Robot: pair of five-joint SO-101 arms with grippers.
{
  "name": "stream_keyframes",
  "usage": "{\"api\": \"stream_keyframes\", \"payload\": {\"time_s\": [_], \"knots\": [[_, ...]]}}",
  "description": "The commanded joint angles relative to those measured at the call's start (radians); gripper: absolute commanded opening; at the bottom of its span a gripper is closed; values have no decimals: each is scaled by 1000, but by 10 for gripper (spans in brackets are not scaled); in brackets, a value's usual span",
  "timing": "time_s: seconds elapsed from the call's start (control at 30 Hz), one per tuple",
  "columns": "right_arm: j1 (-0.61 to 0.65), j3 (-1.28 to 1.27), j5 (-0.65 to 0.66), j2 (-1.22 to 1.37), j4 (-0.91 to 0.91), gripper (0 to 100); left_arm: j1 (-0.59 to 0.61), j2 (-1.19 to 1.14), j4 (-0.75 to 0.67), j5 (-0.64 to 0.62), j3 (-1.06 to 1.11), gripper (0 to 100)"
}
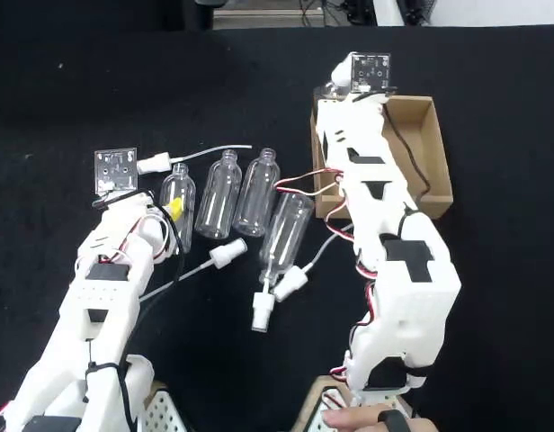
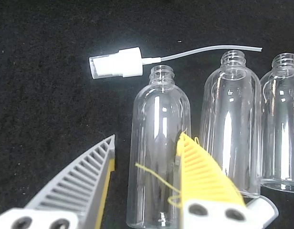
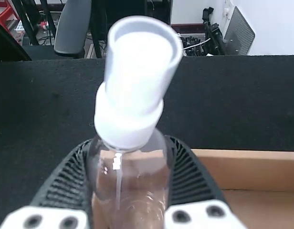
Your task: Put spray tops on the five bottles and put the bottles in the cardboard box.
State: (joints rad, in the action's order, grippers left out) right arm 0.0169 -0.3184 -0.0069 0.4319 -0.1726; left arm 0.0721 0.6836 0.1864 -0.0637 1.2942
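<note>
- The left gripper [image 2: 147, 137] is held spread, its fingers set to either side of the leftmost bottle [image 2: 159, 105] and not closed on it
- That bottle is uncapped and laid flat on the table, its long axis run toward the far edge, neck foremost
- A loose spray top [image 2: 116, 62] is laid crosswise just beyond that neck, its tube trailed past the neighbouring necks
- The second bottle [image 1: 218, 193] and the third bottle [image 1: 257, 191] are laid alongside, both uncapped, necks likewise toward the far edge
- The fourth bottle [image 1: 284, 236] is laid slanted, nearer the arms' bases, with three more spray tops [image 1: 225, 255] scattered near its nearer end
- The capped bottle [image 3: 128, 191] is clamped between the fingers of the right gripper [image 3: 131, 148], its cap pointed away from the wrist, at the edge of the cardboard box [image 1: 419, 148]
- It is judged that one bottle of five has been capped and is about to be boxed; four cappings and all the boxing are left
</note>
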Motion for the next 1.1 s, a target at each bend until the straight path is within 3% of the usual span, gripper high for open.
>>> {"api": "stream_keyframes", "payload": {"time_s": [0.0, 0.13, 0.33, 0.73, 0.9, 1.07], "knots": [[20, 47, 9, -1, -20, 16, 4, 5, -20, 0, -8, 202], [20, 45, 9, -1, -17, 21, 4, 5, -20, 0, -8, 202], [43, 13, 11, -12, -14, 170, 4, 5, -20, 0, -8, 202], [80, -58, 11, -68, -14, 179, 4, 5, -20, 0, -8, 202], [78, -62, 8, -68, -12, 266, 4, 5, -20, 0, -8, 202], [80, -64, 9, -79, 26, 273, 4, 5, -20, 0, -8, 202]]}}
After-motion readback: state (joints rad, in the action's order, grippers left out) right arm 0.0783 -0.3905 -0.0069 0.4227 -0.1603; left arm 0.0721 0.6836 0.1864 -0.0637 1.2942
